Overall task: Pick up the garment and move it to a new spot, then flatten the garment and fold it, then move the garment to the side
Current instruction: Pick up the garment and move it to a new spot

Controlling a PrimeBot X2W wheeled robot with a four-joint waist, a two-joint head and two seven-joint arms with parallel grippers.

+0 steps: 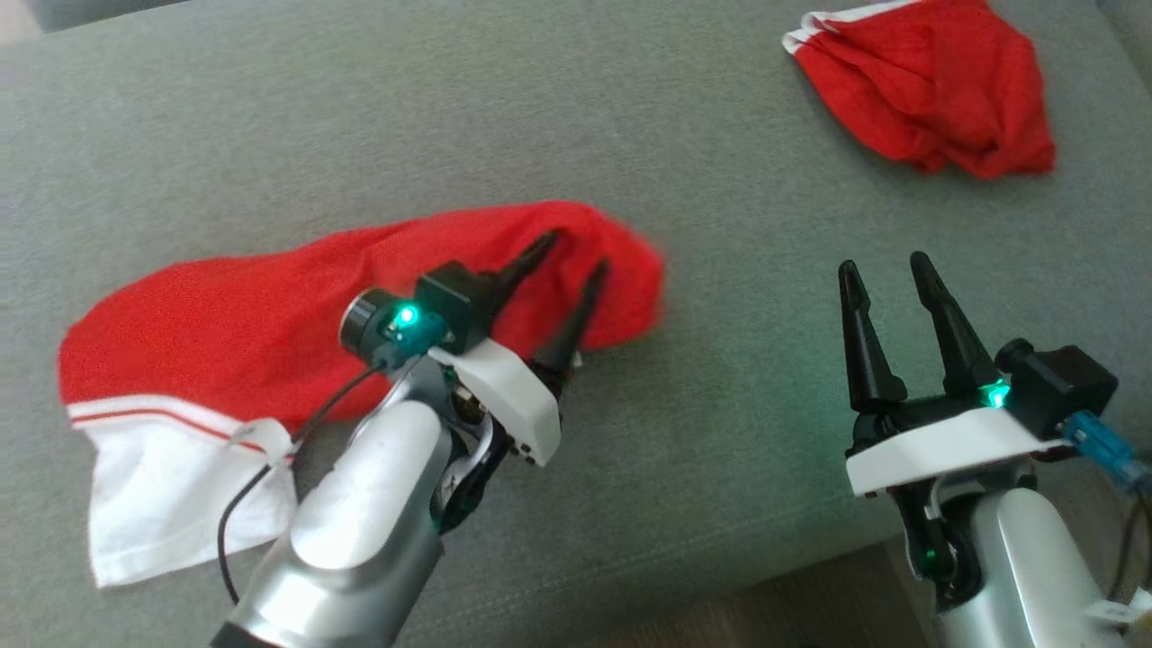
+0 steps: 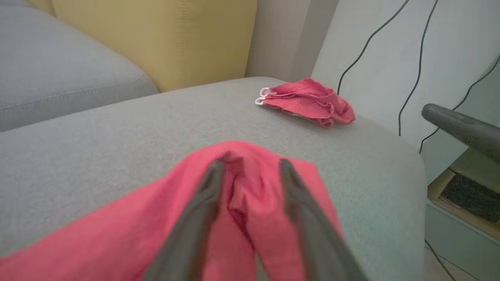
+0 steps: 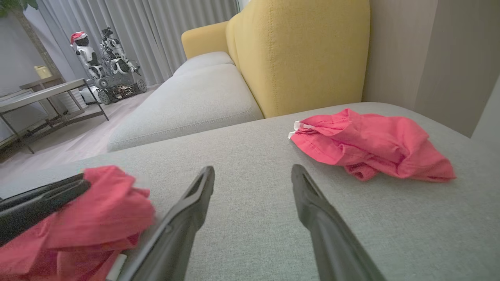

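Your left gripper point(image 1: 575, 250) straddles a ridge of the garment point(image 1: 225, 315), jaws half-parted; your right gripper point(image 1: 883, 261) gapes empty. The cloth looks soft, light and floppy: pinch its white band point(image 1: 162, 486).

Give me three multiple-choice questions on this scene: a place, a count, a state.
1. Where on the cushion does the crumpled garment lie? A. far right B. near left C. centre
2. How many red garments lie on it? A. one B. two C. three
3. The right gripper is: A. open over bare cushion B. shut on cloth C. shut, empty
1A: upper right in the head view. 2B: the crumpled one plus the spread garment at the left gripper. 3A: fingers apart, nothing between.
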